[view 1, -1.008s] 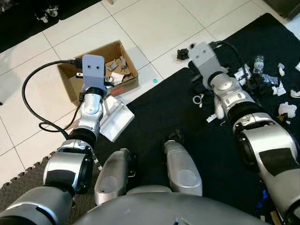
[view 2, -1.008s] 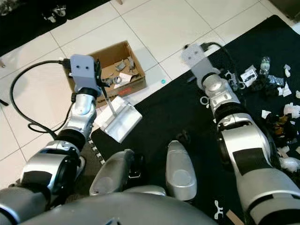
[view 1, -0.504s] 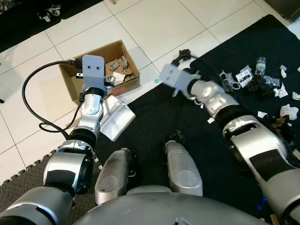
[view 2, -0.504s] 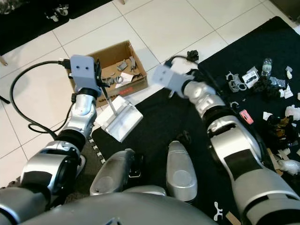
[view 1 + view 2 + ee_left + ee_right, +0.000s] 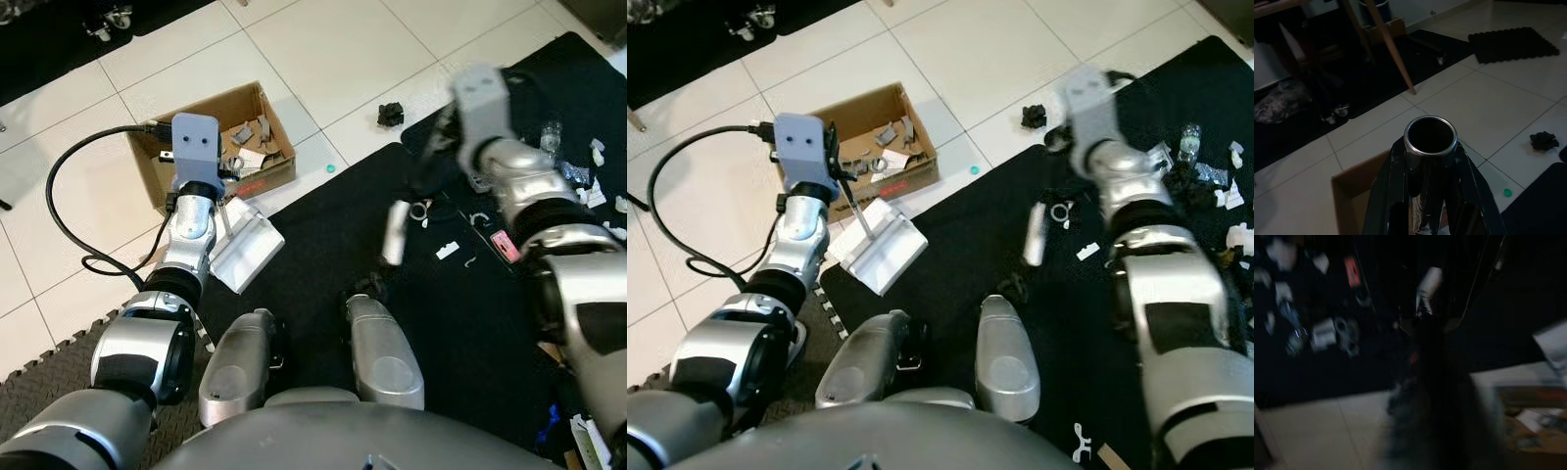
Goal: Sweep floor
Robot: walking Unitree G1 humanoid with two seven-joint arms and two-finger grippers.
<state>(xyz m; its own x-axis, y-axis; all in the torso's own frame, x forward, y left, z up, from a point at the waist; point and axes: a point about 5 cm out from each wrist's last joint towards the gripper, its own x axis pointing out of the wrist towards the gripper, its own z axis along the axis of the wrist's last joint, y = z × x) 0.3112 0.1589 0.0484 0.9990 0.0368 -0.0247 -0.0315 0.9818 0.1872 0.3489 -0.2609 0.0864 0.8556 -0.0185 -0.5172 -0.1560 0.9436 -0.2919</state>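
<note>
Holding the white dustpan [image 5: 245, 250] by its thin metal handle, the left claw [image 5: 844, 176] stays clenched on the tube, which the left wrist view shows end-on between the black fingers [image 5: 1391, 196]. The pan rests tilted at the edge of the black mat [image 5: 333, 245], just in front of the cardboard box [image 5: 211, 137] that already contains scraps.

The right arm is blurred over the mat. A pale, brush-like object [image 5: 394, 233] hangs below the right claw [image 5: 431, 162]; cannot tell whether it is gripped.

Litter [image 5: 573, 181] lies scattered on the mat's right side, with one dark wad [image 5: 390, 115] on the tiles.

Handling judgement:
- Pan looks light and stiff; a smooth tube may twist in grip, so hold near the pan.
- Paper scraps are light and will scatter; use short, gentle strokes.
</note>
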